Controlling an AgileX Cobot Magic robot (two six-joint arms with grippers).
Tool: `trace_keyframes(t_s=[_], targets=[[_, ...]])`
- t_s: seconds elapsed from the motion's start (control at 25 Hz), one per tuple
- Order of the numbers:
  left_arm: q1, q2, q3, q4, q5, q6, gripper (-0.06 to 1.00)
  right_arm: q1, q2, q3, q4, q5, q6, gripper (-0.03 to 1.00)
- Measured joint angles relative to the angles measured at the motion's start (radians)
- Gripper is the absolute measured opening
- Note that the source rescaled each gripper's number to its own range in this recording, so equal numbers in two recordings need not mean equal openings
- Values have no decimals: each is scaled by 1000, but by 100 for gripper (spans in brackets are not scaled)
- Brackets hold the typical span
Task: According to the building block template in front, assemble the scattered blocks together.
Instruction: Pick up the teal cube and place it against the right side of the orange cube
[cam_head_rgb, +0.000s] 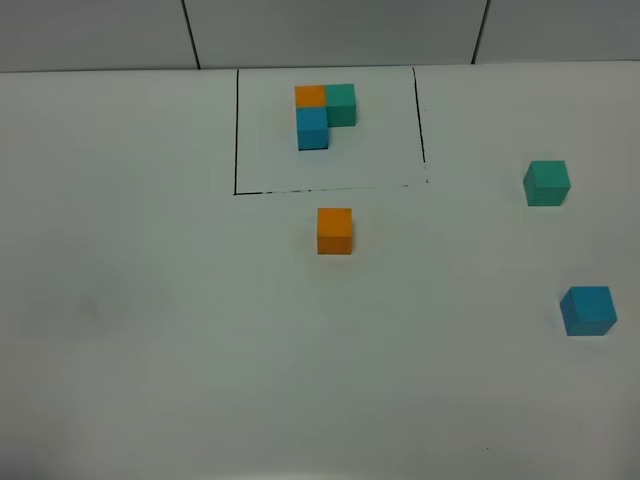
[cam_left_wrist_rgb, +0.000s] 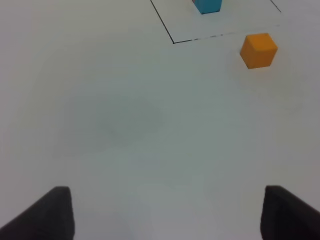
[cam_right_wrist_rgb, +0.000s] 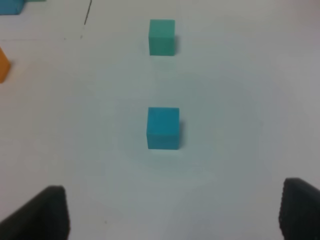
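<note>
The template (cam_head_rgb: 325, 112) is an L of orange, teal-green and blue cubes inside a thin black frame at the table's far middle. A loose orange cube (cam_head_rgb: 334, 231) sits just in front of the frame; it also shows in the left wrist view (cam_left_wrist_rgb: 258, 50). A loose teal-green cube (cam_head_rgb: 546, 183) and a loose sky-blue cube (cam_head_rgb: 587, 310) lie at the right. The right wrist view shows the sky-blue cube (cam_right_wrist_rgb: 163, 128) ahead of my right gripper (cam_right_wrist_rgb: 175, 215), with the teal-green cube (cam_right_wrist_rgb: 162, 36) beyond it. My left gripper (cam_left_wrist_rgb: 167, 215) is open over bare table. Both grippers are open and empty.
The white table (cam_head_rgb: 150, 330) meets a grey panelled wall (cam_head_rgb: 330, 30) at the back. The template's blue cube (cam_left_wrist_rgb: 207, 5) and a corner of the frame line (cam_left_wrist_rgb: 173, 42) show in the left wrist view. Neither arm shows in the high view.
</note>
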Motion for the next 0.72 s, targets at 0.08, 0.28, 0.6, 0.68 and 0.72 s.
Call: trace_keyframes(t_s=[0.08, 0.28, 0.6, 0.68, 0.72], targets=[[22, 0, 0, 0, 0, 0, 69, 0, 0, 0, 0, 0, 0, 72], [92, 0, 0, 0, 0, 0, 69, 0, 0, 0, 0, 0, 0, 72], [100, 0, 0, 1, 0, 0, 69, 0, 0, 0, 0, 0, 0, 72], [100, 0, 0, 1, 0, 0, 69, 0, 0, 0, 0, 0, 0, 72], [100, 0, 0, 1, 0, 0, 69, 0, 0, 0, 0, 0, 0, 72]])
